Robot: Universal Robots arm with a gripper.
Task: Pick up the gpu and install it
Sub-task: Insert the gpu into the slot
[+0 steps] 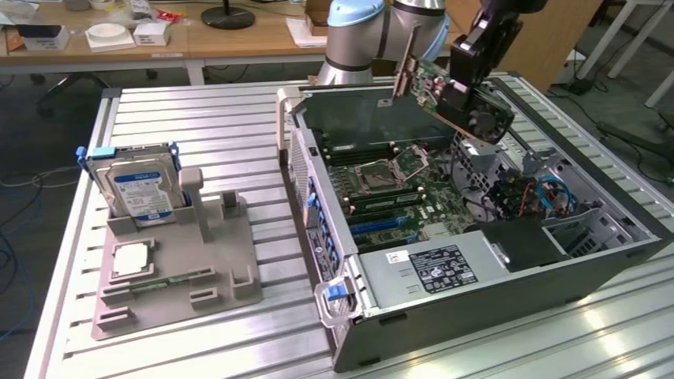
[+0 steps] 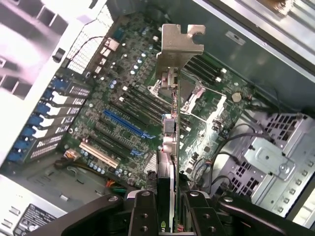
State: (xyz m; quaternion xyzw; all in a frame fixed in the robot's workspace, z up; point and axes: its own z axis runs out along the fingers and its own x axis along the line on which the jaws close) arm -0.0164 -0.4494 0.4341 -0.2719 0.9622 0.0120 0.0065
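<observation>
Wooden desks [image 1: 242, 43] run along the back of the room, carrying white boxes [image 1: 110, 35] and a black lamp base [image 1: 229, 16]; cables [image 1: 632, 126] trail on the floor at the exterior view's right. Nearer to me is the work table [image 1: 211, 118], a ribbed metal top of long pale slats.

On it, toward the exterior view's right, the computer case [image 1: 526, 292] lies on its side with the panel off, so I look straight down on the motherboard [image 1: 411, 197]. Well apart from it, at the exterior view's left, sits a grey fixture [image 1: 211, 268] with a hard drive [image 1: 137, 189] standing upright in its rear slot and a square processor chip [image 1: 135, 259] lying flat in front.

My arm [image 1: 358, 31] reaches in from the far edge of the table. The gpu [image 1: 427, 83] hangs tilted in the air above the open case, clear of the board, with its green face toward the exterior view's left. On the wrist view I see it edge-on, its silver bracket [image 2: 179, 44] pointing away from the camera over the motherboard and beside the blue slot [image 2: 125, 123].

The gripper [image 1: 469, 95] is clamped narrow on the card, one finger [image 2: 142, 216] pressed to each flat face.
</observation>
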